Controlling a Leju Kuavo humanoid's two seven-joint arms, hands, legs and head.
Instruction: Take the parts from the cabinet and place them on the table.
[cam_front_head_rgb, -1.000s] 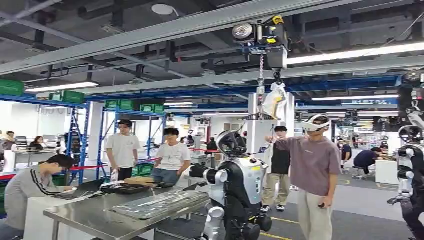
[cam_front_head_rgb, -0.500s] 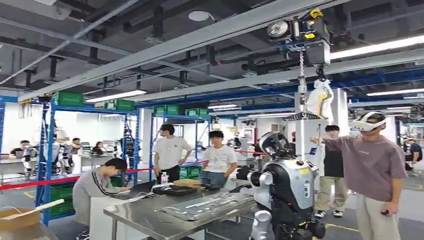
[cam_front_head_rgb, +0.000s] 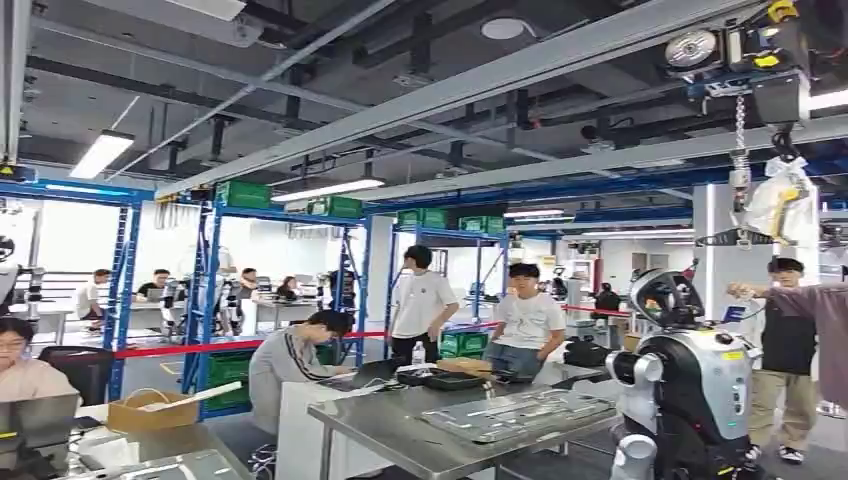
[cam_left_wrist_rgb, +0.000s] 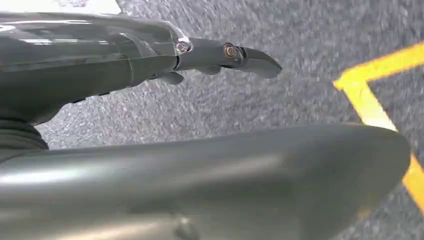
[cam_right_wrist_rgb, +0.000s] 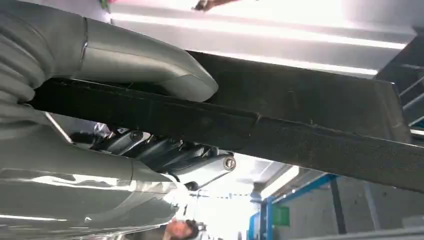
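In the right wrist view my right hand (cam_right_wrist_rgb: 90, 170) grips a long, flat black part (cam_right_wrist_rgb: 310, 120); the thumb (cam_right_wrist_rgb: 150, 65) lies on one face and the dark fingers (cam_right_wrist_rgb: 170, 150) press the other. My left hand (cam_left_wrist_rgb: 150, 60) hangs over grey floor with its fingers (cam_left_wrist_rgb: 245, 54) stretched out and nothing in it. Ahead in the head view, a steel table (cam_front_head_rgb: 400, 430) carries a flat metal panel (cam_front_head_rgb: 510, 412) and a black tray (cam_front_head_rgb: 440, 378).
Another robot (cam_front_head_rgb: 690, 390) stands at the table's right end under a ceiling hoist (cam_front_head_rgb: 760, 60). Several people sit and stand behind the table. Blue racks (cam_front_head_rgb: 215, 300) rise at the back left. A cardboard box (cam_front_head_rgb: 150, 408) lies on a desk at the lower left. Yellow floor tape (cam_left_wrist_rgb: 375, 100) runs below my left hand.
The whole head view has swung left, so the steel table, people and other robot have slid to the right, and more racks and a desk appear at the left.
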